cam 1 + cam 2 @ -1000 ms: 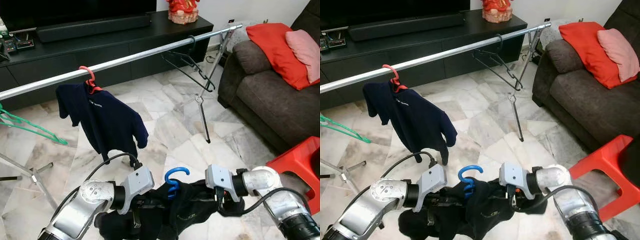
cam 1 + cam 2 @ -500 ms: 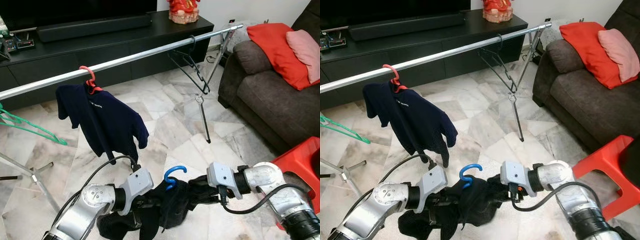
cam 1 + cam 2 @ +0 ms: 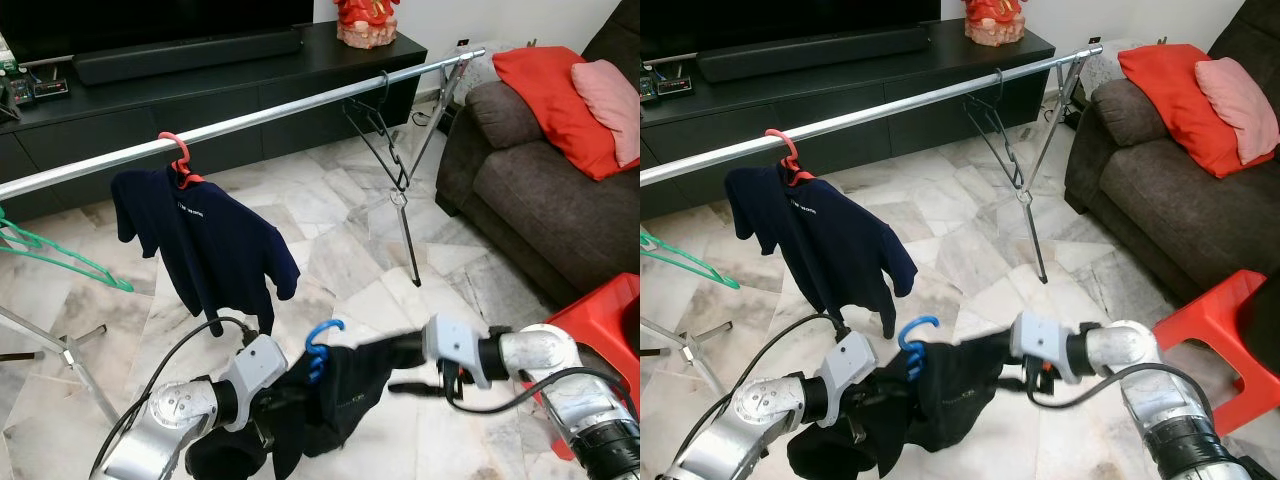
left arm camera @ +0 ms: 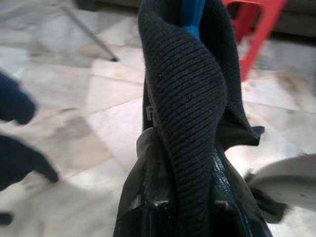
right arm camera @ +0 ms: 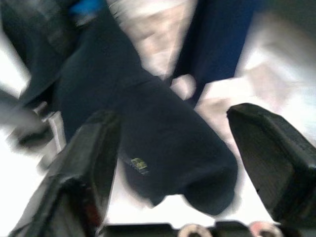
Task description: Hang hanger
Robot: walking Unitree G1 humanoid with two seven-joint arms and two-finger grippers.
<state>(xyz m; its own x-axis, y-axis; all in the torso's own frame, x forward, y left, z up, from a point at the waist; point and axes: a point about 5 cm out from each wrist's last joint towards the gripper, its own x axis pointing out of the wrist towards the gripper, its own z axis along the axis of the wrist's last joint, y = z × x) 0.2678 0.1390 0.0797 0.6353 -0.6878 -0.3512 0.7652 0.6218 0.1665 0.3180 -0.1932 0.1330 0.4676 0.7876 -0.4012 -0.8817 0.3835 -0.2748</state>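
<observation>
Low in the frame's centre, the blue plastic hanger carrying a black knit garment sits well below the long silver clothes rail. The left gripper has its jaws clenched on the black knit garment by the hanger's neck. The right gripper, at lower right, has its jaws released, spread around the cloth's far shoulder.

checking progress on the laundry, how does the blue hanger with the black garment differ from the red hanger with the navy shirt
The red plastic hanger is hooked on the silver metal rail; the blue plastic hanger is low, off the rail, at the left hand.
The navy short-sleeved shirt hangs flat and free; the black knit garment is bunched, stretched towards the right hand.
Both hangers carry one dark garment.
</observation>
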